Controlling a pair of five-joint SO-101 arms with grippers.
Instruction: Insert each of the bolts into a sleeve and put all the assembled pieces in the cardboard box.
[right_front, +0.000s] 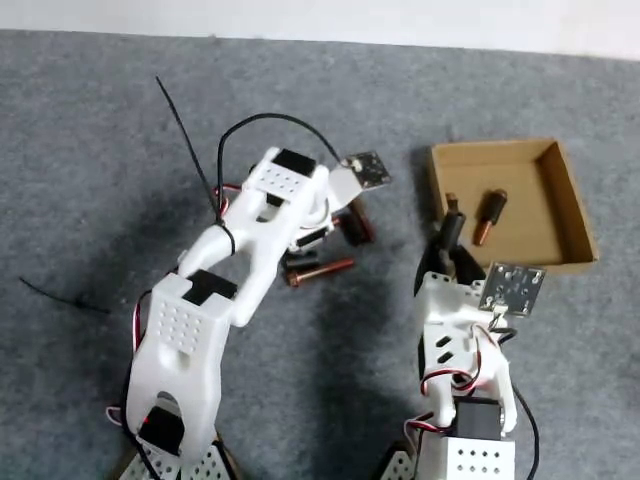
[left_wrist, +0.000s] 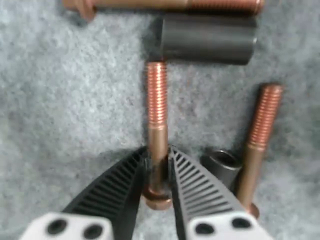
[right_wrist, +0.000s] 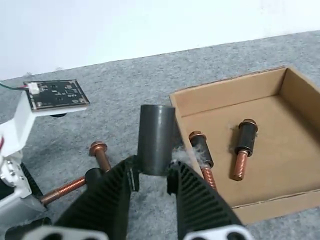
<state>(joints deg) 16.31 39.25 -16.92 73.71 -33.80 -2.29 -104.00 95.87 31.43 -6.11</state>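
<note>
My left end effector (left_wrist: 157, 150) is clamped on one bolt (left_wrist: 156, 100), left of the cardboard box (right_front: 565, 215). Two more bolts (left_wrist: 257, 130) and two sleeves (left_wrist: 207, 40) lie nearby on the table (right_front: 80, 150). My right end effector (right_wrist: 151, 165) grips one sleeve (right_wrist: 156, 135) at the box's left wall. Two assembled pieces lie inside.

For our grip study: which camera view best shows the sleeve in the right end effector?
Right wrist view: the sleeve sits close and whole, clamped at one end by the right end effector. The high view gives a dark shape by the box.
</note>
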